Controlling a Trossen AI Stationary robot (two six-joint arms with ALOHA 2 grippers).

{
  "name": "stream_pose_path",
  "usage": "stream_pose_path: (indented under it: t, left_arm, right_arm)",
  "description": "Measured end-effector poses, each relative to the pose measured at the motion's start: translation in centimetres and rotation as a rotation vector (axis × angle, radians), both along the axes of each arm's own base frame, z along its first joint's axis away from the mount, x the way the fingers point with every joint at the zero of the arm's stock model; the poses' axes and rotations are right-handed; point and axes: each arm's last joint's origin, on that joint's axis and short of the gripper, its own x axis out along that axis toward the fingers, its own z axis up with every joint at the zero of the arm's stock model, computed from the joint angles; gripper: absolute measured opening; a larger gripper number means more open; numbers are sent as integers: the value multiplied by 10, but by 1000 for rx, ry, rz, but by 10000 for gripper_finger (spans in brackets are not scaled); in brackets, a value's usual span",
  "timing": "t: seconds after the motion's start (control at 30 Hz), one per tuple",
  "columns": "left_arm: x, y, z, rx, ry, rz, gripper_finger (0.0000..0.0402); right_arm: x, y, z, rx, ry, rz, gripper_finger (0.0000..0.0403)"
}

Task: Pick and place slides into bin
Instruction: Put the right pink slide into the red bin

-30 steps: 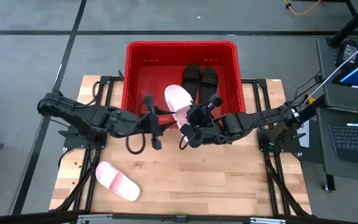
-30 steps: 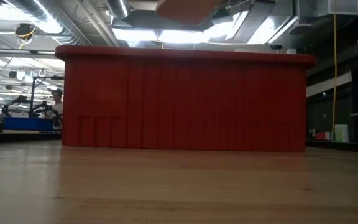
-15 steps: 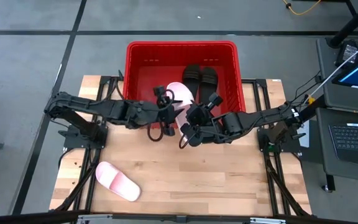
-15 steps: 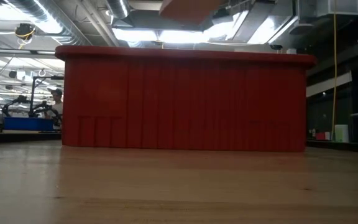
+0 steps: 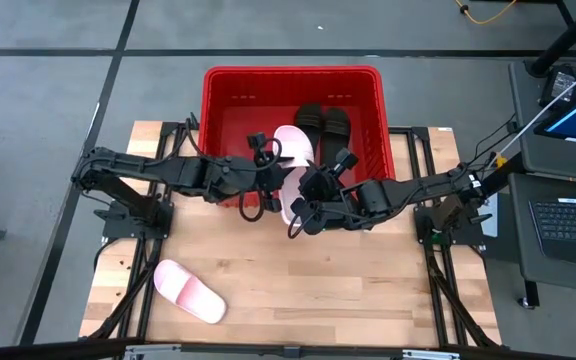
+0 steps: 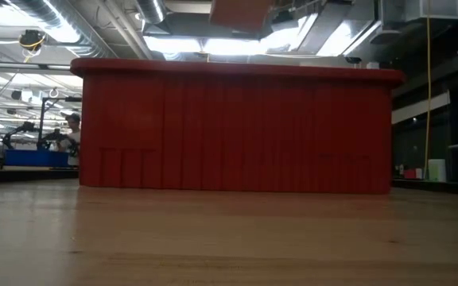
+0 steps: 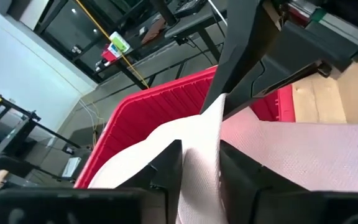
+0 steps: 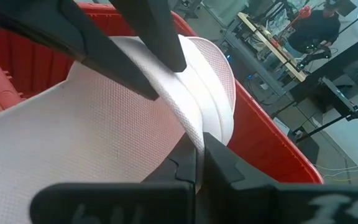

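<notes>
Both my tools are clamped on the same pale pink slide (image 5: 292, 158), which hangs over the near wall of the bin (image 5: 228, 80). My left tool (image 5: 266, 172) grips it from the nine o'clock side; in the left wrist view its fingers (image 7: 166, 165) pinch a fold of the pink strap (image 7: 197, 155). My right tool (image 5: 308, 188) grips it from the four o'clock side, and in the right wrist view its fingertips (image 8: 191, 158) close on the ridged edge of the same slide (image 8: 135, 118).

The slide's long axis runs roughly from six o'clock to twelve o'clock, one end already past the rim and over the bin floor, the other end above the tabletop (image 5: 368, 290) edge of the wall. The coming move turns on this: the bin interior lies toward twelve o'clock from both tools, so the slide needs carrying that way in my left tool after my right one lets go. I judge both arms about equally near.

Contents of the bin: two black slides (image 5: 322, 125) lie side by side at the far right part, long axes toward twelve o'clock, just beside the held pink one. Whether they touch it I cannot tell.

Outside the bin: the second pink slide (image 5: 190, 292) lies flat on the tabletop toward seven o'clock, well apart from both tools, nearer my left arm.
</notes>
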Motion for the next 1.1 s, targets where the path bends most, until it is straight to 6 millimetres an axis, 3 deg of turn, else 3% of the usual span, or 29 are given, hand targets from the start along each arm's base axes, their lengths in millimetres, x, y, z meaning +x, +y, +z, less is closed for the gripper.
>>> stream_pose_path:
  t: [0.37,0.67,0.83,1.1]
  left_arm:
    - [1,4,-3,67,60,11,11]
    - [0,11,-3,151,102,74,6]
    - [-1,24,-3,179,126,165,5]
    - [0,48,-4,149,136,124,4]
  right_arm:
    - [1,0,1,7,-12,4,12]
    - [0,2,2,2,-17,10,63]
    - [1,1,4,-66,38,19,82]
    - [-7,-2,16,-135,75,24,96]
